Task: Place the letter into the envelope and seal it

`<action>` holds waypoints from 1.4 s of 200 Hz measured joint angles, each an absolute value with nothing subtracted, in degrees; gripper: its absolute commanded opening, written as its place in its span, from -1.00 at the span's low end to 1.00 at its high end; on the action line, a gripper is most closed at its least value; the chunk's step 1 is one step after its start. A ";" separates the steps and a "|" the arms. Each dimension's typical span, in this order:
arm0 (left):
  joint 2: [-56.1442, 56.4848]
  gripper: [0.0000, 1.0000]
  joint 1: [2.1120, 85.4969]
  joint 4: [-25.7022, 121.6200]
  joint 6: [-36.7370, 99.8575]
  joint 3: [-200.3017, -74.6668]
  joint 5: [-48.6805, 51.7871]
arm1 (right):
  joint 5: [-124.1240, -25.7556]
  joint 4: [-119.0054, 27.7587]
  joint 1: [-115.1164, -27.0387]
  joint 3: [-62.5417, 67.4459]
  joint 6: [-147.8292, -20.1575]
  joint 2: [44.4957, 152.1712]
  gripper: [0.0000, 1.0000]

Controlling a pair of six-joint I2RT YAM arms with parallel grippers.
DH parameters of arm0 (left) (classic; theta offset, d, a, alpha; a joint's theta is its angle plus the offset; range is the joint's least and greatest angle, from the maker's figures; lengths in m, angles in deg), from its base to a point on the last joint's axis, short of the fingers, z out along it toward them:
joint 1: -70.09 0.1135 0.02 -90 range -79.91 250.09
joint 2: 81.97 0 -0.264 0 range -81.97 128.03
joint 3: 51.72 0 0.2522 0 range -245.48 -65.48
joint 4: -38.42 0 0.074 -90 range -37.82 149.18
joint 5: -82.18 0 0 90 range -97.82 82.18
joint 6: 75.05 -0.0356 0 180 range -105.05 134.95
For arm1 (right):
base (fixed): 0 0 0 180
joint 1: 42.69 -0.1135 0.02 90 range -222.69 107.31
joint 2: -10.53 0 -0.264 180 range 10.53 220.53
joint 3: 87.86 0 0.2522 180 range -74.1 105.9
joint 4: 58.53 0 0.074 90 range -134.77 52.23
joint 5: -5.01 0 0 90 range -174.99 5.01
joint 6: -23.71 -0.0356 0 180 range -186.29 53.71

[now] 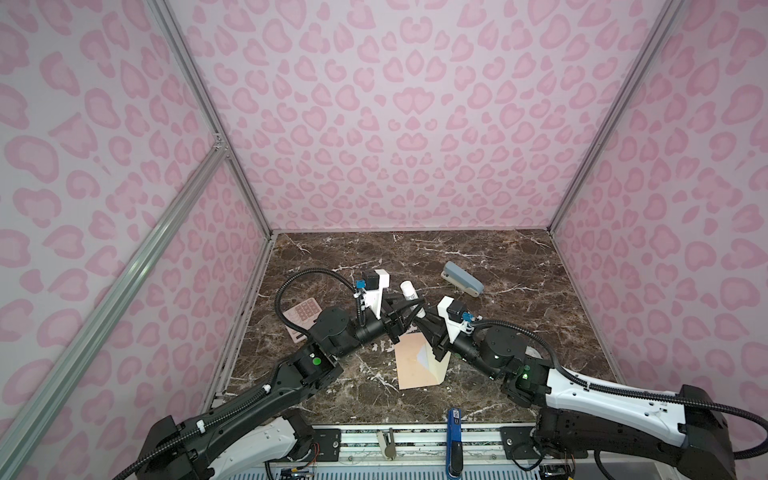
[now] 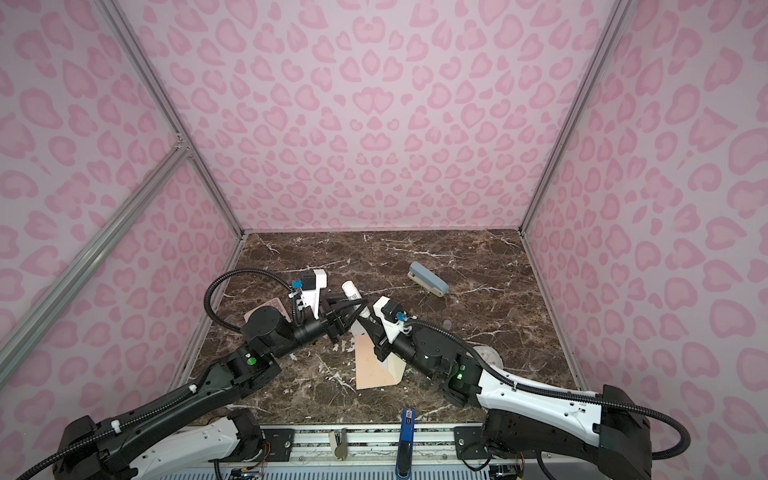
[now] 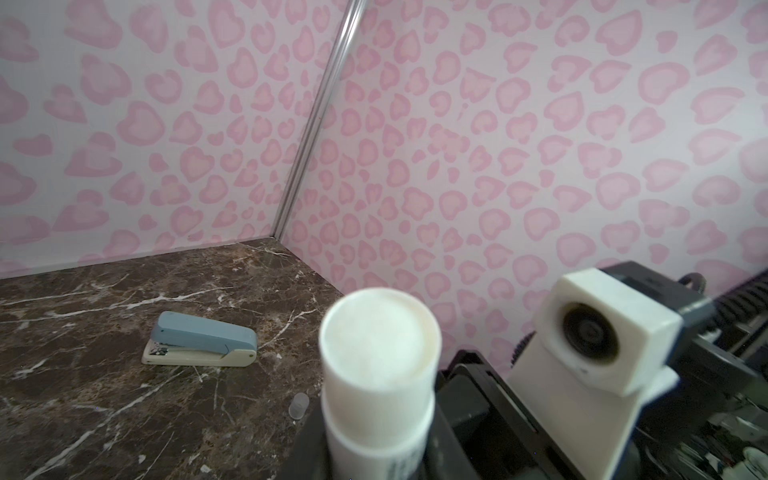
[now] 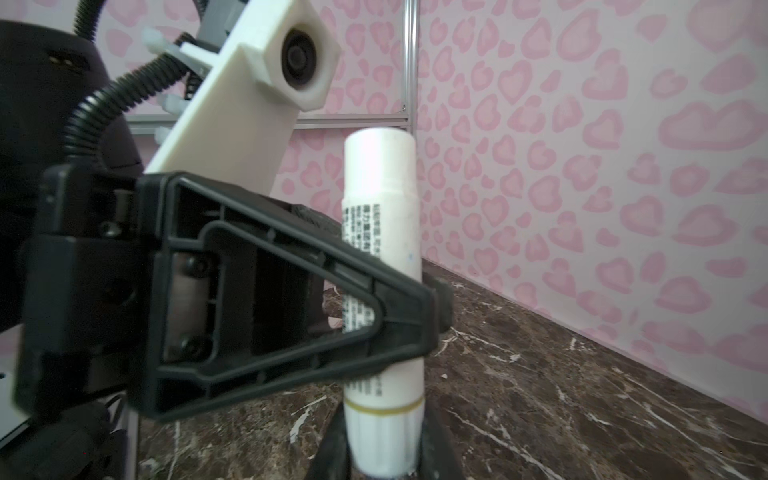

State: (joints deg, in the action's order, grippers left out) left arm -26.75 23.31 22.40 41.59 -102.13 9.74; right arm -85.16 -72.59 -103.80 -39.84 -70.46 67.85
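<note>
The envelope (image 1: 409,361) lies flat on the counter (image 1: 519,332) with its flap open, the cream inside showing. A white sliver of the letter (image 1: 424,354) shows at its mouth. Just beyond it, both tools grasp one glue stick (image 1: 409,291): the left tool (image 1: 412,305) is clenched on its body, the right tool (image 1: 423,321) on its lower end.

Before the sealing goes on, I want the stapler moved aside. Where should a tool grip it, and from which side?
Take the stapler across its narrow width near mid-length, coming down from above. It lies flat on its base, long and slim, with bare table along both long sides, so a tool could probably straddle it.
</note>
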 measured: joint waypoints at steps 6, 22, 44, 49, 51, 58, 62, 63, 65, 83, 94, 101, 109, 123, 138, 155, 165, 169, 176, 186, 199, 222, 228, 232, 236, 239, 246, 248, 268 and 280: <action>-26.84 -0.92 23.59 22.11 41.28 -101.80 11.97 | -82.73 -72.56 -103.14 -40.39 -71.51 67.24 -0.74; -27.06 -0.92 24.14 21.26 40.80 -101.01 16.41 | -76.37 -72.80 -101.35 -41.79 -74.52 65.93 -0.74; -27.10 -0.92 24.34 20.78 40.43 -100.55 20.15 | -69.14 -73.29 -99.14 -42.92 -78.28 65.05 -0.74; -27.12 -0.92 24.36 20.72 40.43 -100.51 20.67 | -67.74 -73.24 -98.72 -42.97 -79.07 64.97 -0.74; -27.12 -0.92 24.38 20.67 40.43 -100.49 20.87 | -67.17 -73.24 -98.59 -42.97 -79.38 64.95 -0.74; -27.14 -0.92 24.42 20.43 40.43 -100.40 21.42 | -65.79 -73.18 -98.24 -42.97 -79.79 64.84 -0.72; -27.19 -0.92 24.47 20.37 40.43 -100.36 21.74 | -65.35 -73.09 -98.13 -42.97 -79.88 64.77 -0.71; -27.19 -0.92 24.47 20.34 40.41 -100.33 21.79 | -65.27 -73.07 -98.11 -42.97 -79.88 64.75 -0.70; -27.23 -0.92 24.49 20.34 40.43 -100.33 21.87 | -65.11 -72.96 -98.09 -42.97 -80.01 64.70 -0.69; -27.52 -0.92 24.49 20.45 40.41 -100.29 22.57 | -64.44 -71.89 -98.09 -42.79 -79.97 64.16 -0.46; -27.71 -0.92 24.49 20.58 40.41 -100.29 22.51 | -65.24 -70.79 -98.09 -42.48 -78.98 63.81 -0.26; -27.84 -0.92 24.40 21.35 40.36 -100.38 22.36 | -66.49 -70.16 -98.33 -42.38 -78.17 63.52 -0.21; -28.00 -0.92 24.38 23.10 40.28 -100.60 21.83 | -68.33 -69.92 -98.46 -42.27 -76.88 63.20 -0.14; -28.26 -0.92 24.34 26.38 40.25 -101.54 17.72 | -71.91 -69.31 -98.55 -42.22 -74.61 62.85 -0.04; -28.63 -0.92 24.36 29.66 40.43 -103.26 11.60 | -77.16 -70.07 -99.42 -43.51 -72.05 62.80 -0.02; -28.63 -0.92 24.34 33.06 40.58 -105.49 3.93 | -84.61 -70.75 -101.72 -46.09 -69.12 63.44 0.02; -28.61 -0.92 24.31 34.68 40.93 -106.39 0.04 | -88.24 -71.34 -102.99 -47.12 -67.51 64.27 0.02; -28.59 -0.92 24.21 35.36 41.13 -106.72 -1.47 | -89.99 -72.00 -103.62 -47.45 -66.79 64.77 0.03; -28.52 -0.92 24.07 36.23 41.59 -107.09 -3.68 | -92.68 -73.13 -104.52 -47.75 -65.78 65.60 0.03; -28.22 -0.92 23.77 37.26 42.18 -107.61 -6.95 | -96.08 -75.01 -105.41 -47.86 -64.47 66.85 0.05; -27.43 -0.92 23.24 38.64 43.42 -108.47 -9.60 | -100.00 -78.09 -106.51 -47.88 -62.87 68.68 0.06; -25.09 -0.92 21.93 41.20 45.24 -111.11 -13.88 | -104.50 -82.01 -107.45 -46.81 -60.93 72.53 0.10; -24.52 -0.92 21.52 41.85 45.59 -111.77 -14.80 | -105.13 -82.90 -107.60 -46.22 -60.58 73.47 0.11; -24.17 -0.92 21.25 42.18 45.87 -112.14 -15.39 | -105.72 -83.56 -107.71 -45.74 -60.43 74.17 0.12; -23.71 -0.92 20.93 42.64 46.15 -112.60 -15.98 | -106.25 -84.06 -107.90 -45.30 -60.10 74.78 0.13; -23.41 -0.92 20.71 42.88 46.42 -112.90 -16.33 | -106.82 -84.48 -108.08 -44.91 -59.88 75.31 0.14; -22.73 -0.93 20.23 43.45 46.72 -113.56 -17.31 | -107.47 -85.57 -108.49 -44.10 -59.11 76.49 0.15; -22.51 -0.92 20.07 43.60 46.83 -113.75 -17.60 | -107.47 -85.83 -108.65 -43.86 -59.00 76.84 0.16; -21.20 -0.93 19.03 44.76 47.97 -115.00 -19.74 | -108.94 -87.91 -109.59 -42.11 -57.63 79.48 0.19; -20.65 -0.92 18.63 44.96 48.41 -115.42 -20.68 | -109.55 -88.78 -109.74 -41.33 -57.21 80.75 0.21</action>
